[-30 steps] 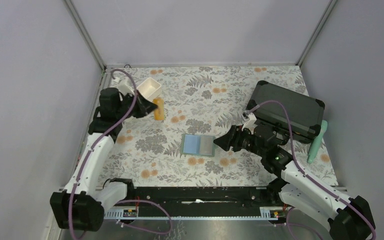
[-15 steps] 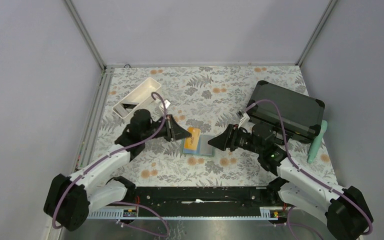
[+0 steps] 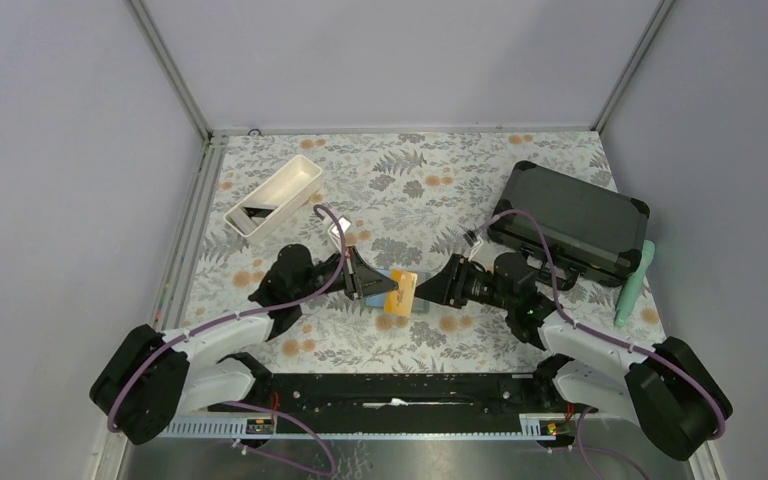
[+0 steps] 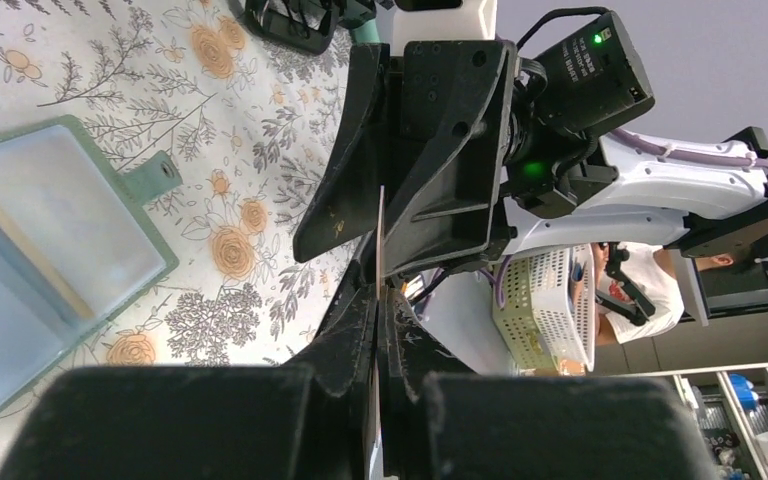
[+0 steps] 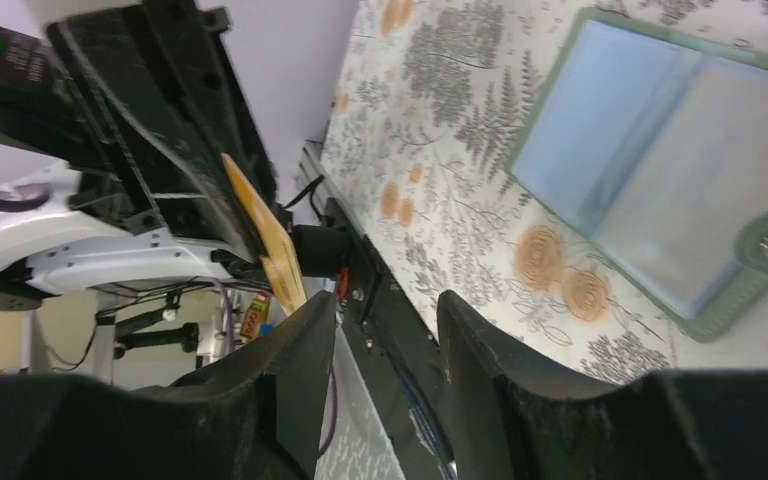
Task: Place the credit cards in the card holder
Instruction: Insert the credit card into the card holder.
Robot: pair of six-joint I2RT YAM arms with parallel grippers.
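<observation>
- Gold-orange credit card (image 3: 400, 293) is hanging pinched in the left gripper (image 3: 384, 288), well above the card holder (image 4: 60, 215) lying open.
- Right gripper (image 3: 432, 290) is facing it, jaws apart; closing off-centre risks twisting the card loose.

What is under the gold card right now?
The open card holder, pale blue pockets up, on the table. From above, the card, left gripper and right gripper hide most of it.
</observation>
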